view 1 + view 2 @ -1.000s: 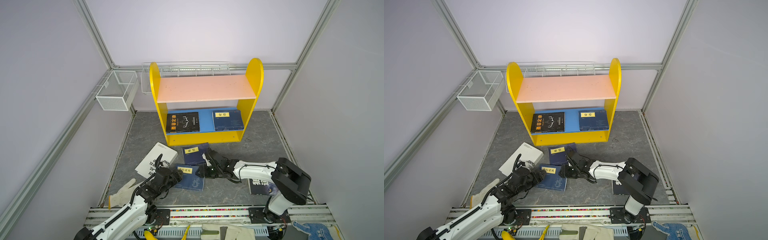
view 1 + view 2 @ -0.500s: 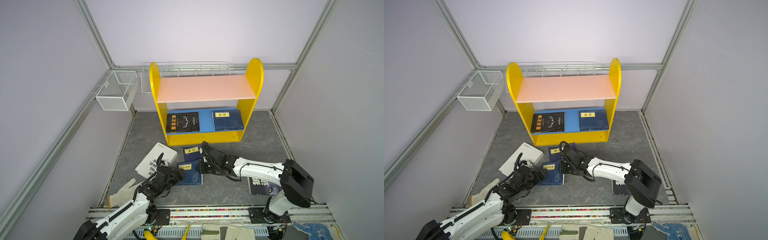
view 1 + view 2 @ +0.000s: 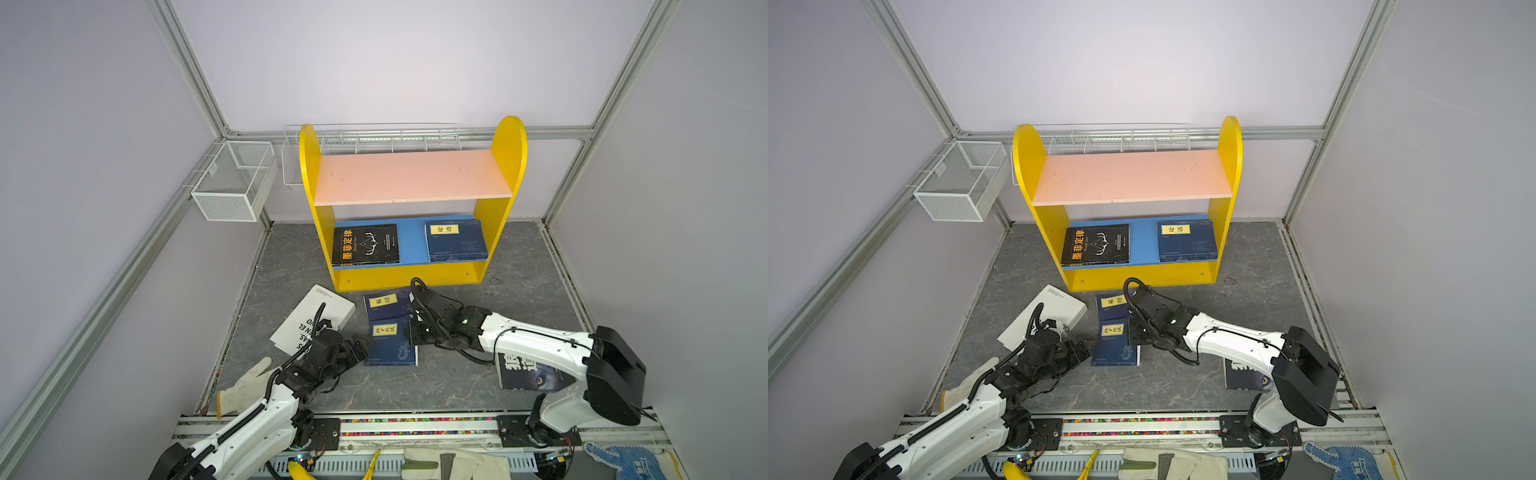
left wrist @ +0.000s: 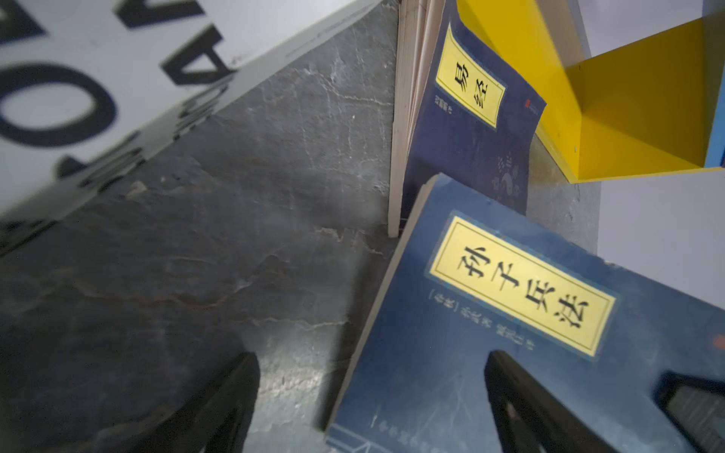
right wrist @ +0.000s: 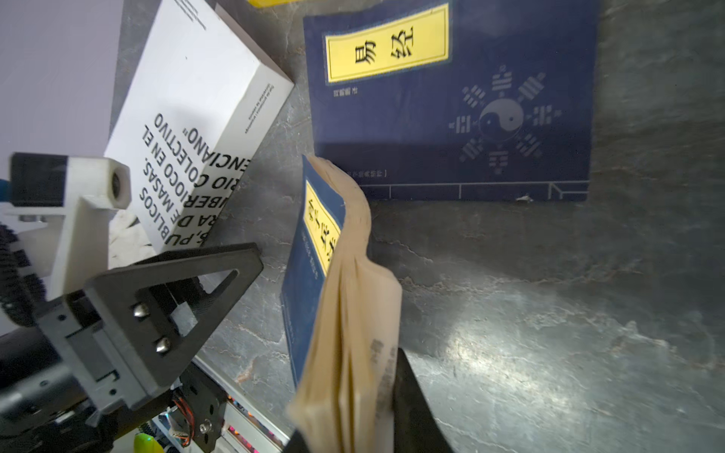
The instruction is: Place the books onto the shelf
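- The right end effector [image 3: 412, 329] was clenched on the page edge of the near navy yellow-labelled paperback [image 3: 390, 347], tilting its right side up off the grey tabletop [image 3: 436, 386].
- The left end effector [image 3: 360, 347] stood released, its jaws straddling that book's left edge.
- A black orange-titled paperback [image 3: 365, 245] and a second navy paperback [image 3: 455, 241] lay on the blue lower board [image 3: 411, 243] of the far yellow two-tier shelf [image 3: 509, 143].
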Motion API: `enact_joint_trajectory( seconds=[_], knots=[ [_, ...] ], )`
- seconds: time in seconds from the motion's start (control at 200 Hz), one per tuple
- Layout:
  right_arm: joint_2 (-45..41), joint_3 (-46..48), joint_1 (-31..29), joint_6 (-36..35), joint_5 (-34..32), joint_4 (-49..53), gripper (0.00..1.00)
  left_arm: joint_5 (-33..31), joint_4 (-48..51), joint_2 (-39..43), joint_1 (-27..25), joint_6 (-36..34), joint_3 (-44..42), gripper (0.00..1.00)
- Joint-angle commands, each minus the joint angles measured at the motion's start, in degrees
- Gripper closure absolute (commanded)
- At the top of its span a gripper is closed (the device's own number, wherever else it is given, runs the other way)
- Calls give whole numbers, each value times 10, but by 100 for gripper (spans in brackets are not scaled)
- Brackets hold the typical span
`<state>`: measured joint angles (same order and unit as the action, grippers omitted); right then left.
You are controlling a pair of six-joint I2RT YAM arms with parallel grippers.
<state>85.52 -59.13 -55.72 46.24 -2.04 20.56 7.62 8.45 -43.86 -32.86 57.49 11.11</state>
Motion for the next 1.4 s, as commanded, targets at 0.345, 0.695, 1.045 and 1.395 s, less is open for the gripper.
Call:
enact_joint_trajectory(
  seconds=[0.345,0.695,1.045,1.395],
  knots=[
    [-55,39,79,75,126,-63,80,197,-221,-32,7,165,-34,8],
    [-56,62,80,119,142,-108,80,161,-376,-149,-42,242,-23,9],
    [-67,71,89,126,139,-114,80,112,-409,-185,-57,270,-16,16],
    [-57,97,90,140,149,-136,79,8,-513,-190,-57,251,-3,31]
  ],
)
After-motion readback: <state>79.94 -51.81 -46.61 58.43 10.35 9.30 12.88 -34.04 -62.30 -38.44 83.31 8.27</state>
